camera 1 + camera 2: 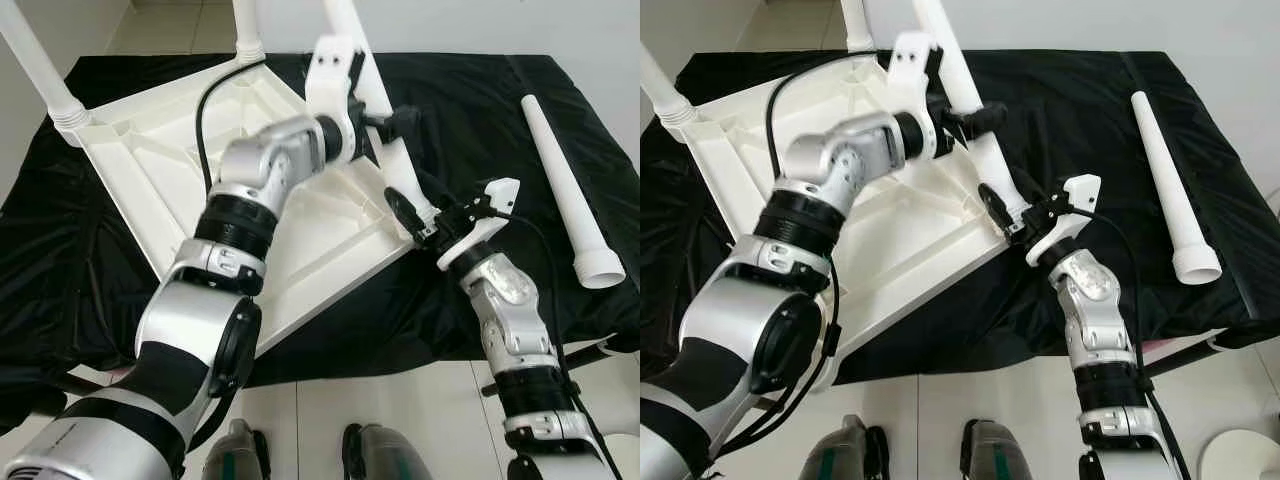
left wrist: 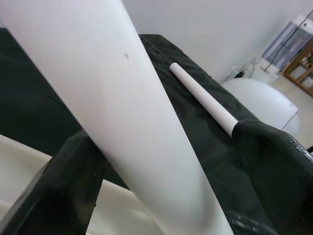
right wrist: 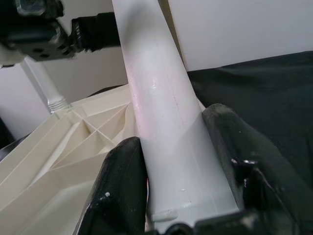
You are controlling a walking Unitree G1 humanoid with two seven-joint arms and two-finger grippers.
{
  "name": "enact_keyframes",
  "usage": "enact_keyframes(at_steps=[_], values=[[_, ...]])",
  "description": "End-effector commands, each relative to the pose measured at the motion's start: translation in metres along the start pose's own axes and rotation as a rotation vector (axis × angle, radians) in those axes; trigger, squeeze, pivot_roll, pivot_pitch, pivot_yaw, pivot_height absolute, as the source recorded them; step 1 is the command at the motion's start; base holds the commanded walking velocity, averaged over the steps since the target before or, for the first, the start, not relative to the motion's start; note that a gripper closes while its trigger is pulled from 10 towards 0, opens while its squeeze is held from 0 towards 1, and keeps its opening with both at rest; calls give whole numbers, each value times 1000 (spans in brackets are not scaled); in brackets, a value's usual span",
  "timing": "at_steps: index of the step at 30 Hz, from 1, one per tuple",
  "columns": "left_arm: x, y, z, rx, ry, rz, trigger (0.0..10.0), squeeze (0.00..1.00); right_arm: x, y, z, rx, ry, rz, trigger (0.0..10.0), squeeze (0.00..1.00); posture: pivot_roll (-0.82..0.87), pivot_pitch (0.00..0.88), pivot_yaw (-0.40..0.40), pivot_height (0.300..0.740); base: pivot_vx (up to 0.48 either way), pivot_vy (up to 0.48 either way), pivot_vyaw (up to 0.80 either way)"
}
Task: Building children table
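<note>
I judge the smooth white plastic table leg (image 1: 395,150) light, stiff and slippery, best held low by its socket. It rises from the near right corner of the upturned ribbed white tabletop (image 1: 150,150) on the black-draped counter (image 1: 480,110). My left gripper (image 1: 385,125) straddles it higher; my right gripper (image 1: 420,215) pinches its base. A spare white leg (image 1: 565,170) lies far right.

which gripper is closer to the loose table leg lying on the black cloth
Right. The right gripper grips the base of the leg being fitted at the tabletop's corner, nearer the loose leg. The left gripper straddles that fitted leg higher, farther away.
</note>
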State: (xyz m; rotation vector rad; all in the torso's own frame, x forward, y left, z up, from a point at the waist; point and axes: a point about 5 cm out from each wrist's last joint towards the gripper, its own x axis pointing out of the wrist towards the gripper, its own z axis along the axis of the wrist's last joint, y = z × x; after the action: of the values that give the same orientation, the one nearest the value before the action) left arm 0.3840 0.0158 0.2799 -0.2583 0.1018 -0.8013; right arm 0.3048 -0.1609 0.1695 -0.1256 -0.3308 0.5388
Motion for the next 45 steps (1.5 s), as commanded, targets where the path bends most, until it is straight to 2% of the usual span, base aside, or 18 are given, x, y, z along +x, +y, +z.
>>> enact_keyframes(at_steps=[1, 8, 17, 18, 23, 24, 30, 32, 37, 41, 42, 45], values=[[1, 3, 8, -10, -17, 13, 10000, 0, -3, 8, 1, -17, -10, 30, 10000, 0, -206, 102, 38, 740, 0, 0, 0], [-2, 12, 32, -9, -64, 37, 10000, 0, -12, 20, -4, -15, 8, 42, 10000, 0, -210, 93, 48, 740, 0, 0, 0], [-5, 16, 49, -1, -96, 41, 10000, 0, -14, 23, -6, -21, 13, 46, 10000, 0, -208, 88, 50, 740, 0, 0, 0], [-7, 18, 57, 12, -109, 35, 10000, 0, -14, 23, -6, -29, 19, 47, 10000, 0, -198, 82, 50, 740, 0, 0, 0], [-8, 17, 58, 10, -110, 26, 10000, 0, -14, 22, -6, -35, 21, 45, 10000, 0, -198, 82, 50, 740, 0, 0, 0], [-7, 16, 58, 3, -110, 3, 0, 0, -14, 21, -6, -34, 22, 39, 10000, 0, -197, 80, 50, 740, 0, 0, 0], [-6, 12, 54, -12, -102, -34, 0, 0, -12, 18, -5, -42, 19, 22, 10000, 0, -194, 82, 49, 740, 0, 0, 0], [-4, 5, 49, -28, -90, -85, 0, 0, -10, 14, -2, -47, 8, -2, 10000, 0, -193, 85, 49, 740, 0, 0, 0], [-1, -3, 40, -56, -66, -135, 0, 0, -7, 11, 0, -53, 0, -14, 10000, 0, -193, 88, 48, 740, 0, 0, 0], [0, -4, 39, -58, -62, -140, 0, 0, -7, 11, 0, -55, 1, -14, 10000, 0, -191, 90, 47, 740, 0, 0, 0], [0, -4, 39, -52, -64, -137, 549, 0, -7, 10, -1, -54, 7, -15, 10000, 0, -189, 91, 46, 740, 0, 0, 0], [0, -4, 40, -48, -65, -135, 549, 0, -6, 10, -1, -53, 11, -15, 10000, 0, -189, 91, 46, 740, 0, 0, 0]])
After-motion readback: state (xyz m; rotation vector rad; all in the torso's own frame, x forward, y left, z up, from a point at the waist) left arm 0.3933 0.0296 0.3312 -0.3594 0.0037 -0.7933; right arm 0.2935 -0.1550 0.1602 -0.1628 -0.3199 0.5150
